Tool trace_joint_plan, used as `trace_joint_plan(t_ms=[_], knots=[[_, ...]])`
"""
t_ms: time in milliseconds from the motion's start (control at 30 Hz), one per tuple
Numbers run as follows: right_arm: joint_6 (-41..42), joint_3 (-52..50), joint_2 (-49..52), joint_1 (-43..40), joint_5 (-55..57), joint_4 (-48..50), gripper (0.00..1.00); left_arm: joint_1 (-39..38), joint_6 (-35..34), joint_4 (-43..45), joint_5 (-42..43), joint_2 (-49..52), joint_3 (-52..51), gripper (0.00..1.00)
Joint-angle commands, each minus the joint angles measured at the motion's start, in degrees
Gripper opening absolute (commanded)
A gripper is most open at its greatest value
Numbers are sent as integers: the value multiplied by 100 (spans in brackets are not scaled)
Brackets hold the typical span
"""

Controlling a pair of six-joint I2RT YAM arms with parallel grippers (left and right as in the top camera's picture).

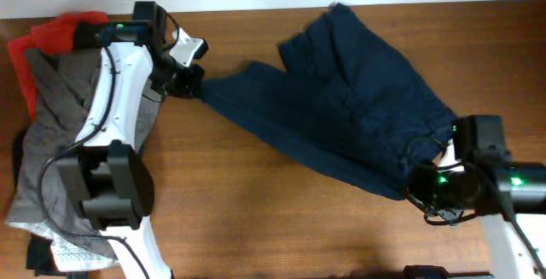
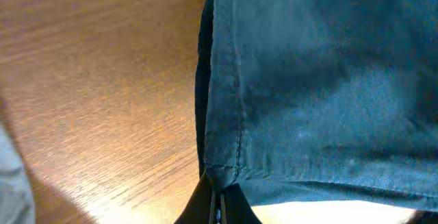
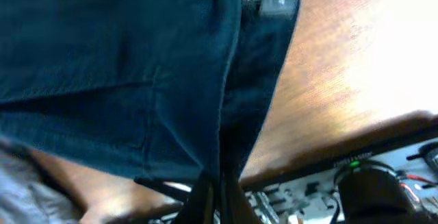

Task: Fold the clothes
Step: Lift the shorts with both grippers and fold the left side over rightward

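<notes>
Overhead: navy shorts [image 1: 358,113] held up by both claws, long axis diagonal, far-left to near-right. My left claw [image 1: 193,81] pinches far-left leg tip; my right claw [image 1: 420,179] pinches near-right edge.

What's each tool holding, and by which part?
Both are shut on the navy shorts: left tool pinches a hemmed corner at one end, right tool pinches a bunched edge at the opposite end.

Left gripper [image 1: 196,86], right gripper [image 1: 420,175]: both closed.
</notes>
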Motion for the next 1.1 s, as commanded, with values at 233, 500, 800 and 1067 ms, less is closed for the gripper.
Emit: trace_joint_plan(t_ms=[233,500,800,1067], knots=[[-118,890,-684,-153,935,-966,4,640,-79,382,-811,-1530,332,1],[-66,470,-308,-155,1366,-566,4,-197,-79,1897,-686,-1250,293,0],[188,-1150,-129,-188,1705,1187,4,-1110,-79,3556,-684,-103,293,1],[-127,-1801,647,-1073,1779,3062,4,-1631,-83,5536,-684,546,293,1]])
